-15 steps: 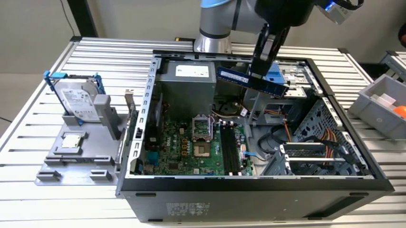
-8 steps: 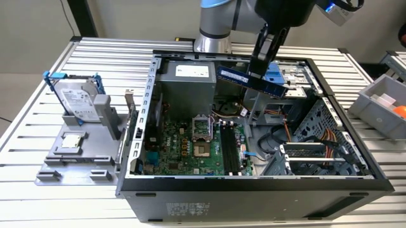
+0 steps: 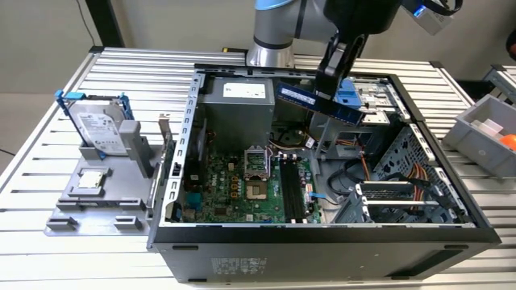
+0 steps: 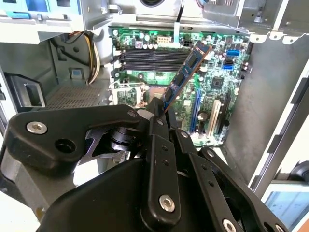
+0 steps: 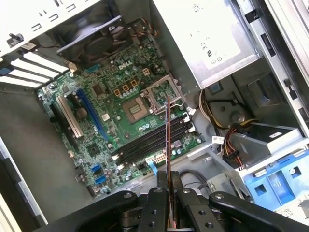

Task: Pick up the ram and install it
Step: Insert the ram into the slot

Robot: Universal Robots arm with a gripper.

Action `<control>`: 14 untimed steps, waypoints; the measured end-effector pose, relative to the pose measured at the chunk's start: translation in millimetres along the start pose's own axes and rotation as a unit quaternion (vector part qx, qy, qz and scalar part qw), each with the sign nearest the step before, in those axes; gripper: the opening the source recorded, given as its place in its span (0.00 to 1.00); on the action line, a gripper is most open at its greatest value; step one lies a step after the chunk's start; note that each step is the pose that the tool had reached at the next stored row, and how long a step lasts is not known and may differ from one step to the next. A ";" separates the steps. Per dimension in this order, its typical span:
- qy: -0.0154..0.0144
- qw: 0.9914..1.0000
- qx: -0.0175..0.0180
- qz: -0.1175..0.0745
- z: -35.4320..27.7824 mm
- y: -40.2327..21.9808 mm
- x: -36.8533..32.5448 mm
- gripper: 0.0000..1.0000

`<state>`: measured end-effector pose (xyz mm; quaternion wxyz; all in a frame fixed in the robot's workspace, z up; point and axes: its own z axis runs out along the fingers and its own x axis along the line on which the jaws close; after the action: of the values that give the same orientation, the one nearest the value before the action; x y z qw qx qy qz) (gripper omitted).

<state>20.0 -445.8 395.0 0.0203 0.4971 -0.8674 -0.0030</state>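
Your gripper (image 3: 324, 90) is clamped shut on one end of the ram (image 3: 342, 112), its fingers (image 4: 158, 108) pinching the thin stick. You hold it tilted in the air over the open computer case (image 3: 322, 254), well clear of the motherboard (image 3: 229, 187) and its black memory slots (image 3: 290, 187) below.

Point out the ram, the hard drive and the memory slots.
ram (image 3: 303, 98): exterior view, on its flat face.
hard drive (image 3: 101, 128): exterior view, on its labelled face.
memory slots (image 3: 292, 192): exterior view, middle of the black slots.
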 end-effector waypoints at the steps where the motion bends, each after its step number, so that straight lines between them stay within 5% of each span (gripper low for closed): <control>1: 0.000 1.000 0.000 0.003 0.0 0.0 0.0 0.00; 14: -0.001 0.999 -0.002 0.048 0.1 0.0 0.0 0.00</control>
<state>20.0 -445.8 394.9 0.0202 0.4548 -0.8903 -0.0039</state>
